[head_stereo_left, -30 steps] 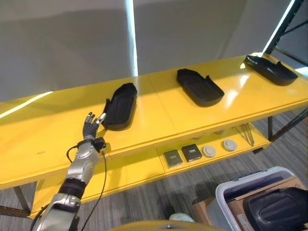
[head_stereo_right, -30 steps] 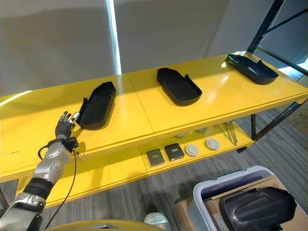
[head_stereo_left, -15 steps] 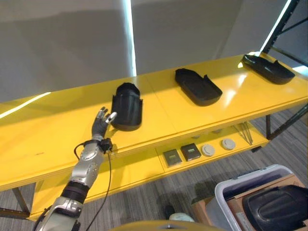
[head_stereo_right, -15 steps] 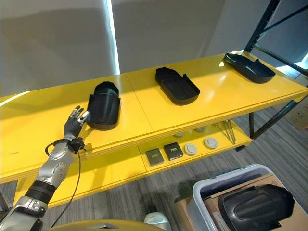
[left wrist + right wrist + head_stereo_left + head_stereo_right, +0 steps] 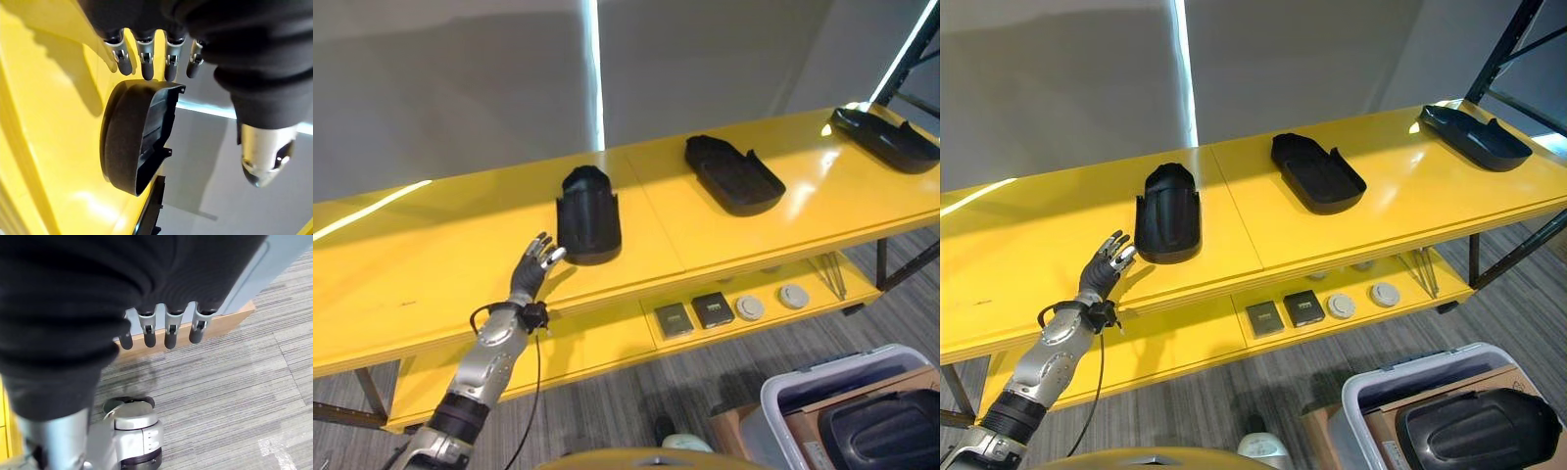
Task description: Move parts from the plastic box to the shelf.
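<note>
Three black moulded parts lie on the yellow shelf [image 5: 460, 255]: one [image 5: 588, 213] near the middle left, one [image 5: 734, 173] in the middle, one [image 5: 889, 138] at the far right. My left hand [image 5: 533, 272] is open, fingers straight, just short of the nearest part [image 5: 132, 142] and holding nothing. Another black part [image 5: 1479, 431] rests in the plastic box [image 5: 1386, 384] at the lower right. My right hand [image 5: 166, 328] hangs open over the floor.
The lower shelf level [image 5: 607, 343] holds two dark square pieces [image 5: 693, 314] and two round white discs [image 5: 771, 302]. A cardboard box [image 5: 1317, 426] sits against the plastic box. Dark rack posts [image 5: 1513, 49] rise at the far right.
The nearest part has turned from lying slanted to lying straight, rounded end towards me. My left hand has moved right. The camera has shifted slightly.
</note>
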### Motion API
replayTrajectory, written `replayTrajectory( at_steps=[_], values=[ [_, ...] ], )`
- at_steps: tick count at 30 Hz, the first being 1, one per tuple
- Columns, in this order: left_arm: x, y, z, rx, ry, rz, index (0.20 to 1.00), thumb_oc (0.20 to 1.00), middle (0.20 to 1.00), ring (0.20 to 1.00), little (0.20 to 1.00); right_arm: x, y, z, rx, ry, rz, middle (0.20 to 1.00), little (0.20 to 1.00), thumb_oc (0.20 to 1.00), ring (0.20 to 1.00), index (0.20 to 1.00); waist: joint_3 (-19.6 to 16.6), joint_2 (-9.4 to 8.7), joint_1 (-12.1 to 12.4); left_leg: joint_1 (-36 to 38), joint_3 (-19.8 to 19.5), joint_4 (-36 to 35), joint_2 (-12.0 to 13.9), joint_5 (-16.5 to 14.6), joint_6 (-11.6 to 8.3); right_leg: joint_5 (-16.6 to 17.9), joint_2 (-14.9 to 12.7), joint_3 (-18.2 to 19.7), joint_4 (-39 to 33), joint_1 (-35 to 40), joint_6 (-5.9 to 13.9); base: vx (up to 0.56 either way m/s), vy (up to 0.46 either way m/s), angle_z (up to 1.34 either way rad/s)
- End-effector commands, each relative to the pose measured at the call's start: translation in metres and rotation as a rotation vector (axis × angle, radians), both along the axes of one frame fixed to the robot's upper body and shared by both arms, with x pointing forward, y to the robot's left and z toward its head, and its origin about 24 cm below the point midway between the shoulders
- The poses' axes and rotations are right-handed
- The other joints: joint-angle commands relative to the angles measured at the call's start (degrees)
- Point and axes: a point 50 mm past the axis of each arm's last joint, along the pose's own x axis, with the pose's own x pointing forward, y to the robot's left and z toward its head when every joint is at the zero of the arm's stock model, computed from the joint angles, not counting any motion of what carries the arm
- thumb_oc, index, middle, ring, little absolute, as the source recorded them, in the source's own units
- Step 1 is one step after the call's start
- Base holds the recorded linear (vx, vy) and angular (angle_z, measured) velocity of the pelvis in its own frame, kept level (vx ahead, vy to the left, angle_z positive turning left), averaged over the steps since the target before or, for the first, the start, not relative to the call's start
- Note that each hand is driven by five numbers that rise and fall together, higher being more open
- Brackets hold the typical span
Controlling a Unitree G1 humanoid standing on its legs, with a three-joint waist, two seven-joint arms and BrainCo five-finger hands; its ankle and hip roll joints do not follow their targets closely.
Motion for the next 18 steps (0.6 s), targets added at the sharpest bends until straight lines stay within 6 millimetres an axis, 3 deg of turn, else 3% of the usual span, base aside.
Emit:
replayTrajectory(
  at_steps=[1, 4, 6, 8, 11, 13, 15, 18],
  values=[
    [0.009, -0.003, 0.026, -0.026, -0.131, 0.01, 1.0, 1.0, 1.0, 1.0, 1.0, 0.003, -0.013, 0.003, -0.059, 0.003, -0.01, 1.0, 1.0, 1.0, 1.0, 1.0, 0.4, 0.68, 0.0, -2.5, -7.7, 1.2, 4.4, -0.8, -0.54, -3.2, -1.7, -1.4, 0.3, 1.5, 2.06, 0.0, 0.014, 0.04],
    [0.009, 0.004, 0.029, -0.01, -0.159, 0.095, 1.0, 1.0, 1.0, 1.0, 1.0, 0.002, -0.013, 0.003, -0.061, 0.004, -0.011, 1.0, 1.0, 1.0, 1.0, 1.0, 0.4, 0.63, 0.2, -2.5, -7.8, 1.2, 4.3, -0.8, -0.51, -3.2, -1.8, -1.4, 0.3, 1.6, 2.06, 0.0, 0.009, 0.05],
    [0.011, 0.023, 0.04, 0.032, -0.229, 0.289, 1.0, 1.0, 1.0, 1.0, 1.0, 0.001, -0.013, 0.003, -0.06, 0.007, -0.018, 1.0, 1.0, 1.0, 1.0, 1.0, 0.3, 0.42, 0.4, -2.5, -8.1, 1.1, 4.2, -0.8, -0.52, -3.2, -1.9, -1.7, 0.3, 1.7, 2.05, 0.01, 0.003, 0.03],
    [0.011, 0.031, 0.048, 0.065, -0.274, 0.37, 1.0, 1.0, 1.0, 1.0, 1.0, 0.0, -0.012, 0.003, -0.059, 0.009, -0.022, 1.0, 1.0, 1.0, 1.0, 1.0, 0.3, 0.32, 0.6, -2.4, -8.3, 1.1, 4.1, -0.8, -0.49, -3.2, -1.9, -1.8, 0.3, 1.8, 1.98, 0.01, -0.003, 0.06],
    [0.003, 0.064, 0.084, 0.187, -0.472, 0.668, 1.0, 1.0, 1.0, 1.0, 1.0, -0.003, -0.007, 0.001, -0.051, 0.015, -0.039, 1.0, 1.0, 1.0, 1.0, 1.0, 0.3, -0.14, 1.5, -2.3, -9.2, 1.0, 4.2, -0.8, -0.58, -3.5, -2.1, -2.5, 0.3, 2.3, 1.77, 0.01, -0.01, 0.08],
    [-0.003, 0.076, 0.103, 0.248, -0.584, 0.757, 1.0, 1.0, 1.0, 1.0, 1.0, -0.004, -0.006, 0.001, -0.048, 0.017, -0.043, 1.0, 1.0, 1.0, 1.0, 1.0, 0.3, -0.28, 1.8, -2.2, -9.6, 0.9, 4.3, -0.8, -0.68, -3.5, -2.1, -2.9, 0.3, 2.6, 1.73, 0.01, -0.008, 0.07],
    [-0.006, 0.08, 0.116, 0.27, -0.641, 0.713, 1.0, 1.0, 1.0, 1.0, 1.0, -0.005, -0.005, 0.001, -0.049, 0.02, -0.042, 1.0, 1.0, 1.0, 1.0, 1.0, 0.3, -0.34, 2.1, -2.1, -9.8, 0.9, 4.4, -0.7, -0.79, -3.6, -2.2, -3.1, 0.3, 2.7, 1.69, 0.01, 0.0, 0.1],
    [-0.004, 0.068, 0.131, 0.27, -0.727, 0.46, 1.0, 1.0, 1.0, 1.0, 1.0, -0.008, -0.005, 0.0, -0.054, 0.023, -0.036, 1.0, 1.0, 1.0, 1.0, 1.0, 0.2, -0.28, 2.2, -2.1, -9.8, 0.8, 4.5, -0.7, -0.86, -3.6, -2.1, -3.3, 0.3, 2.8, 1.69, 0.0, 0.011, 0.11]
  ],
)
